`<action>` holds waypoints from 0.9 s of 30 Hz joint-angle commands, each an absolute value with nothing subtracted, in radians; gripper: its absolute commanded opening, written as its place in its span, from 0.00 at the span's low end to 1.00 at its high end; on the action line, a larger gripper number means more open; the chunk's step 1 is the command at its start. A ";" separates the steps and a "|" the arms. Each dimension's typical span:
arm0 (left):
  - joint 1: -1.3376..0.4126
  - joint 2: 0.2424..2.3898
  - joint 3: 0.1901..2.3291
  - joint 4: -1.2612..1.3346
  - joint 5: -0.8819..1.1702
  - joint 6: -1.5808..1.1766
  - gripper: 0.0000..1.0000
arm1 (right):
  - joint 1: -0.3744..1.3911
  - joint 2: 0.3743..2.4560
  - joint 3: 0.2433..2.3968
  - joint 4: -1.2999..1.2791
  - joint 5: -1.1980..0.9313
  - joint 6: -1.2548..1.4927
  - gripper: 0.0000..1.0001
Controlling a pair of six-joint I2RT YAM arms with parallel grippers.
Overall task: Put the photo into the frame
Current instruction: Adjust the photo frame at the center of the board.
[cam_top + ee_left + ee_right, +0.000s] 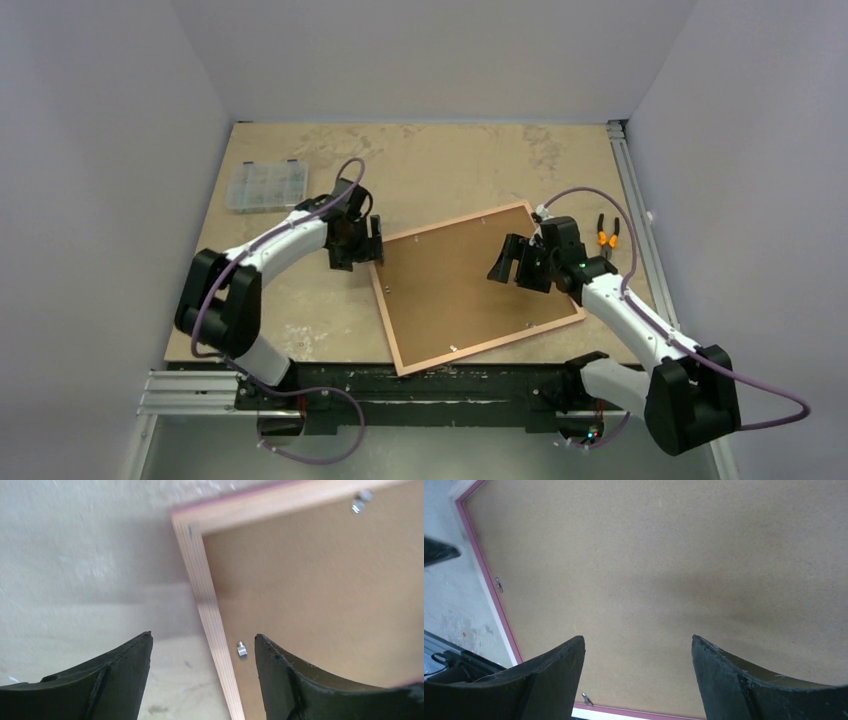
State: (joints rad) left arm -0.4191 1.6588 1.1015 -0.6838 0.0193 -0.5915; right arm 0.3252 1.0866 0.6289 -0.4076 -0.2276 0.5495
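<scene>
Trouble could have come from the small metal tab (241, 649) at the lower centre of my left wrist view — my left pincer (203, 636), spread wide and empty, straddled the rail of the frame (210, 605) there and might have snagged the tab or skidded the frame. My right pincer (638, 639), also released, hung over the brown backing board (664, 555). The frame lay back-up in the middle of the top view; the photo was out of sight. No writing showed.

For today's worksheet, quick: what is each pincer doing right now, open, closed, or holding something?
Left pincer: open, holding nothing, over the frame's edge.
Right pincer: open, holding nothing, over the brown backing board.
</scene>
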 commanded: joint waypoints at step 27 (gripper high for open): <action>-0.417 1.221 0.544 -0.415 0.300 -0.873 0.73 | -0.287 1.245 0.724 -0.350 -0.162 0.429 0.89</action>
